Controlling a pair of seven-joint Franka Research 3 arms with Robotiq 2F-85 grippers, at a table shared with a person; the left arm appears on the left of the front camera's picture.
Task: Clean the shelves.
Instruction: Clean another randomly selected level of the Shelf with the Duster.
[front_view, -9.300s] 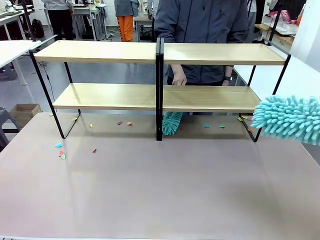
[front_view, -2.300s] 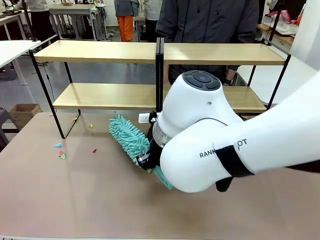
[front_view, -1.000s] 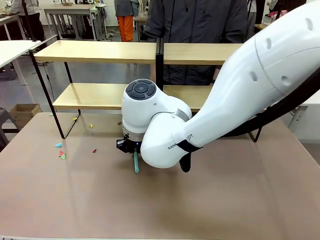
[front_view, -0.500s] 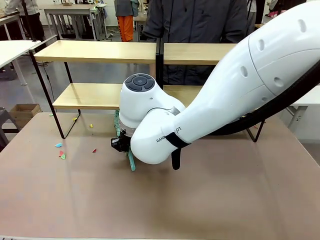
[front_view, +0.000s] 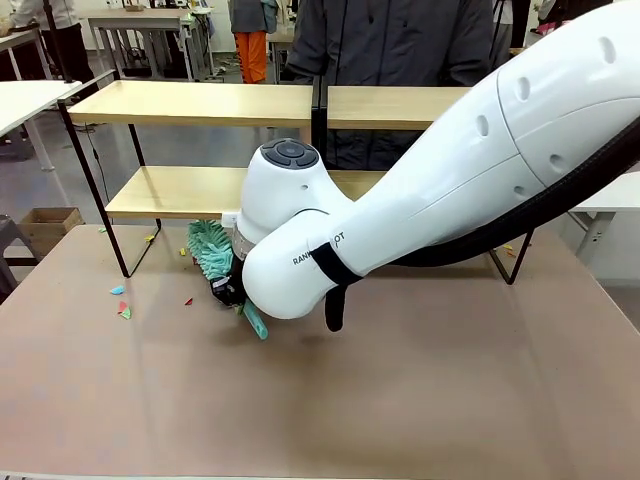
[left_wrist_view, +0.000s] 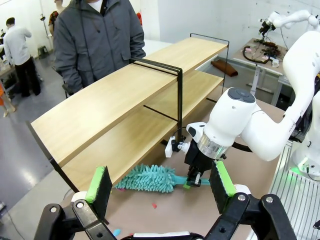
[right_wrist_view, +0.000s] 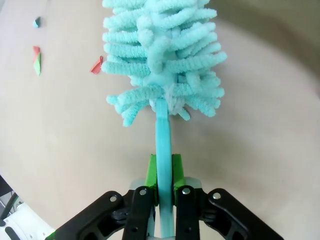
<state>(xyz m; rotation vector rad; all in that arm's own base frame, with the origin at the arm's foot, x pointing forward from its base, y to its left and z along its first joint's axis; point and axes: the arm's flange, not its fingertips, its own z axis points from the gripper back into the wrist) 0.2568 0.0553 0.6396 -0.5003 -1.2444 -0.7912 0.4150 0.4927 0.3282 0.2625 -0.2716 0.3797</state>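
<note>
Gripping the duster (right_wrist_view: 162, 65) by its handle, the right claw (right_wrist_view: 163, 186) is closing tight on the thin stem, so the fluffy head is lying low under the shelves (front_view: 300, 190), likely to sweep there. The left claw (left_wrist_view: 157, 186) is hanging wide apart and holding nothing, well back from the work. Paper scraps (front_view: 121, 305) are dotting the brown surface (front_view: 400, 400); a person (left_wrist_view: 95, 40) is standing behind the shelves, with other tables beyond.

Teal duster (right_wrist_view: 162, 60), light-wood shelves (front_view: 190, 103) with black frames
</note>
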